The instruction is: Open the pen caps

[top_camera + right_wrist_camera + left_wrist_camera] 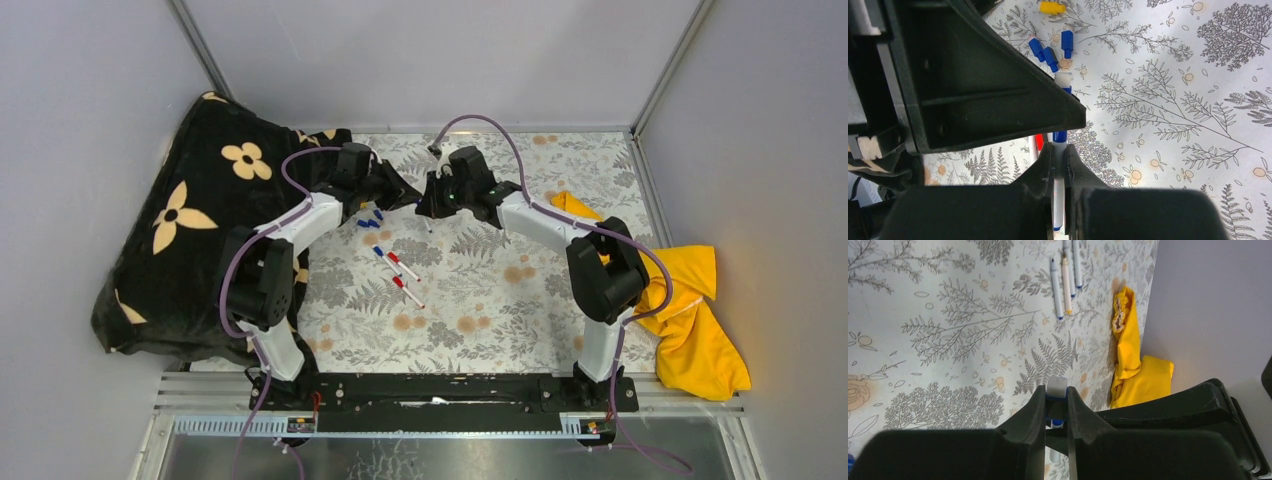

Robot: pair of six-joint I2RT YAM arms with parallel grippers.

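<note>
the left pincer (1055, 392) is closed tight on the blue cap (1060, 136) of a pen (1059, 192). the right pincer (1058, 150) is closed on the white body of that same pen. they meet over the far middle of the tabletop (480, 300). loose caps (1067, 42) lie just to the left, and more pens (405, 290) lie nearer

The left pincer (1055, 393) grips what seems a blue pen cap (1055, 408); four pens (1066, 282) lie well beyond it.
</note>
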